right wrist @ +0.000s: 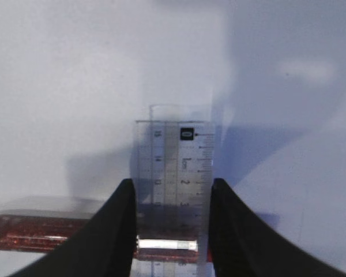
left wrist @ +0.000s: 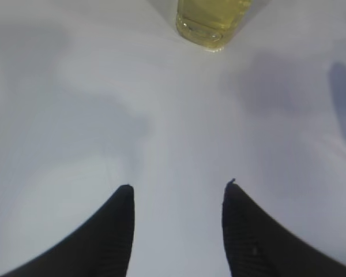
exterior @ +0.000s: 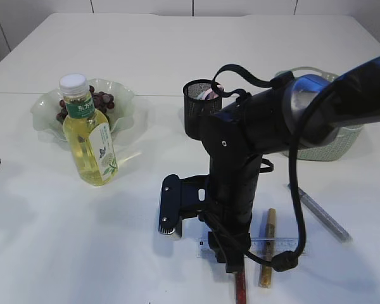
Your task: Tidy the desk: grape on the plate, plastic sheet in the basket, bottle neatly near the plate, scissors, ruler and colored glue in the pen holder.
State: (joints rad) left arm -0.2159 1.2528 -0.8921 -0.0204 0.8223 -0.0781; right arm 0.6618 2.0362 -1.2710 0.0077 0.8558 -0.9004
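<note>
1. The white surface point(exterior: 50, 240) is being shown with the right arm point(exterior: 291, 114) reaching across its middle and down toward the near edge.
2. The basket point(exterior: 348, 142), the plate point(exterior: 123, 104) with grapes point(exterior: 102, 100), the upright bottle point(exterior: 88, 136) just in front of it, and the mesh pen holder point(exterior: 195, 107) are being seen farther back.
3. The clear ruler point(right wrist: 174, 167) is lying flat near the front edge; in the exterior view its long axis is running left-right, and in the wrist view it is pointing away from the camera.
4. The right claw point(right wrist: 172, 193) is straddling the ruler's edges, jaws touching or nearly so; a firm pinch cannot be confirmed.
5. The left claw point(left wrist: 177, 190) is being held spread and empty over bare surface.
6. Likely risks: the thin, flat ruler slipping out or pivoting, since only one end is being gripped, or the red glitter glue point(right wrist: 34, 231) beneath being dragged along with it.
7. A gold glue stick point(exterior: 266, 247) is lying just beside the ruler.
</note>
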